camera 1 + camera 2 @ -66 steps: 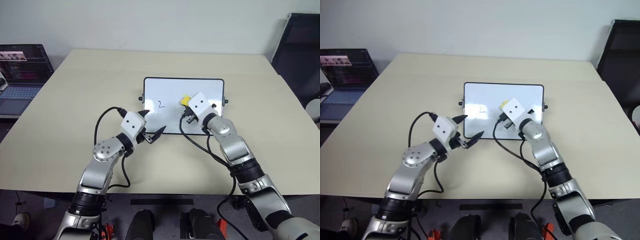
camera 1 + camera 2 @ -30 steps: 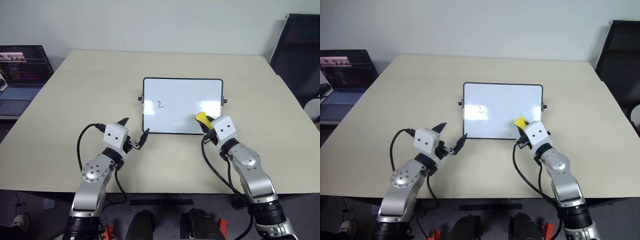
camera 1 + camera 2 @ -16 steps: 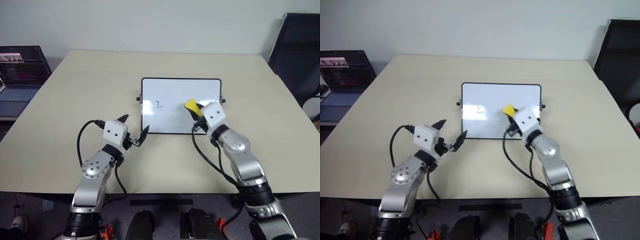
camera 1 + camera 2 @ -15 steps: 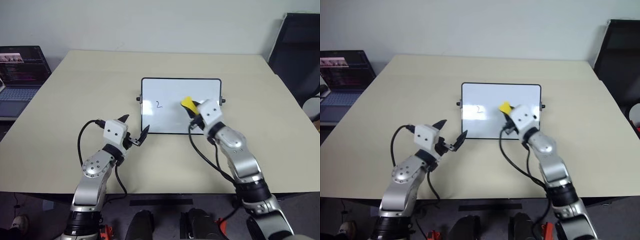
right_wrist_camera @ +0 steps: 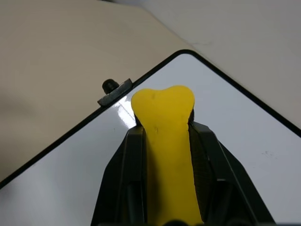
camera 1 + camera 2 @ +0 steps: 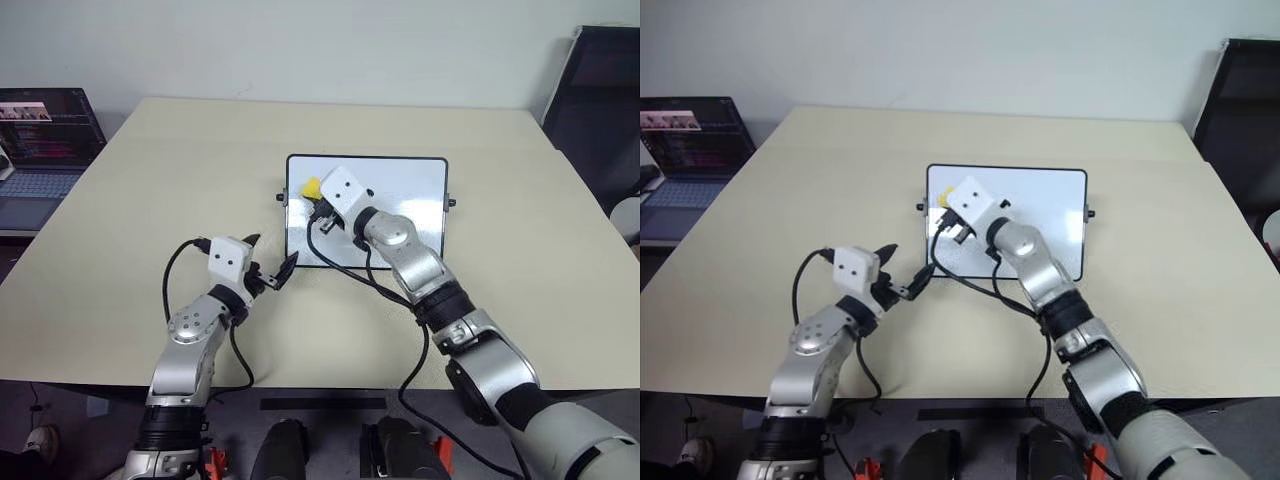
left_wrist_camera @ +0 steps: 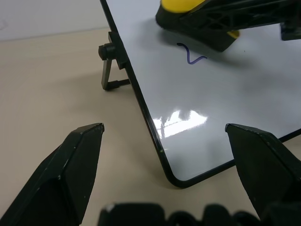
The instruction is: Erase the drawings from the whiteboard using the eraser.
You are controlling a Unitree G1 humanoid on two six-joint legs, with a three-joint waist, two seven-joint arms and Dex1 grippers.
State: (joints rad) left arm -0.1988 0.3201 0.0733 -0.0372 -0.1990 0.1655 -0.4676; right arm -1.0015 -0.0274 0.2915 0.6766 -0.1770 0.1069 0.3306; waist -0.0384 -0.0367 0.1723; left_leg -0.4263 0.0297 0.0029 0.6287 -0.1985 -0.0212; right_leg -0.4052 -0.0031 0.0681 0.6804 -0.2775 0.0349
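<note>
whiteboard point(image 7: 197, 94): glossy white, thin black frame | eraser point(image 5: 164, 136): matt yellow | table point(image 6: 150, 200): matt beige

The whiteboard point(image 6: 400, 215) lies mid-table point(image 6: 150, 200); the eraser point(image 6: 311, 187) sits over its left end; a laptop point(image 6: 40, 150) stands far left.

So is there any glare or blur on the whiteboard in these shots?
Left wrist view: a bright glare patch on the whiteboard near its corner, and the right pincer's fingers look soft. Right wrist view: a small glint by the knob; the eraser is sharp.
</note>
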